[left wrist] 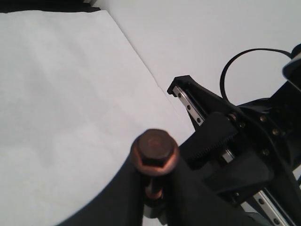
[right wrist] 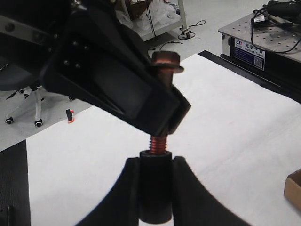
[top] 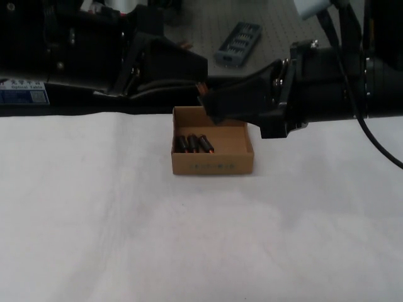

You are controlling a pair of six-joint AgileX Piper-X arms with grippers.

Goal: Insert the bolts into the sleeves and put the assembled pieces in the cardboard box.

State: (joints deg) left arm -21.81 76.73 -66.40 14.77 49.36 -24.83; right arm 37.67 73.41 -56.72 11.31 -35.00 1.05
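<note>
My left gripper (left wrist: pixel 154 176) is shut on a copper bolt (left wrist: pixel 154 151), whose hex head faces the left wrist camera. My right gripper (right wrist: pixel 155 176) is shut on a black sleeve (right wrist: pixel 155 202), held upright. The bolt's threaded end (right wrist: pixel 160 143) sits at the sleeve's mouth, its head (right wrist: pixel 167 61) above, and the left gripper (right wrist: pixel 155 106) hides the shank. Both grippers meet just above the back edge of the cardboard box (top: pixel 213 166). Three assembled pieces (top: pixel 194 143) lie inside the box on its left side.
A white cloth (top: pixel 189 245) covers the bench in front of the box. A blue-grey case (top: pixel 238 43) lies on the perforated table behind. Dark equipment with a labelled panel (top: pixel 24 92) stands at the back left. The box's corner (right wrist: pixel 294 188) shows in the right wrist view.
</note>
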